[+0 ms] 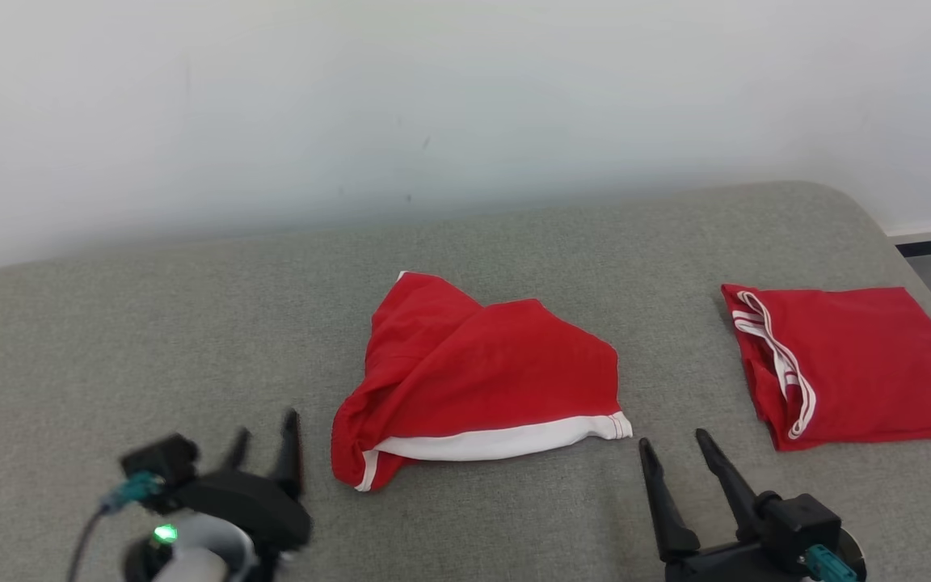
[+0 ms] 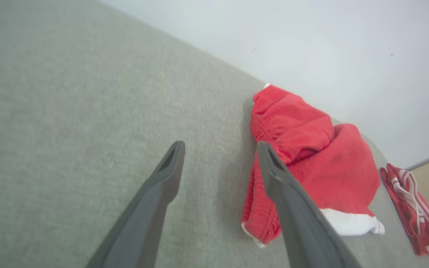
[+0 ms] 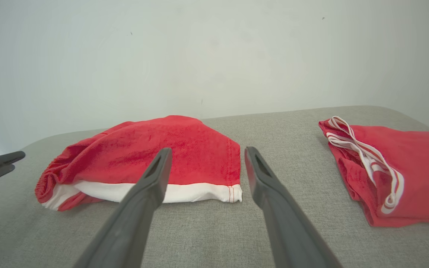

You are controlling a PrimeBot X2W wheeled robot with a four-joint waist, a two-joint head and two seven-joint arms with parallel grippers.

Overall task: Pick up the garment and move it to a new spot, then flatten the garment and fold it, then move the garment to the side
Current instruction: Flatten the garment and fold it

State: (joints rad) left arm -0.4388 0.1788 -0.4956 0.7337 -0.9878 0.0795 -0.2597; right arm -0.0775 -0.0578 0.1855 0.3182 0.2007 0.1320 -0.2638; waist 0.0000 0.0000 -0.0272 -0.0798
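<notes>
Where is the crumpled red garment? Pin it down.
In the head view the crumpled red garment lies at centre, beyond and between the left end effector and right end effector, left of the folded red garment.

Red shorts point(image 1: 478, 376) lying about mid-way across grey fabric cushion point(image 1: 150, 347) — not flat, not folded yet. Loosely heaped, roughly triangular outline, far corner poking toward wall. Wide white hem band point(image 1: 506, 440) runs along near edge, curls under at left end where cloth bunches up. Gathered elastic waistband point(image 2: 264, 130) shows down left side in left wrist view — pretty crinkly. Right side smoother, stitched seam at hem corner.
</notes>
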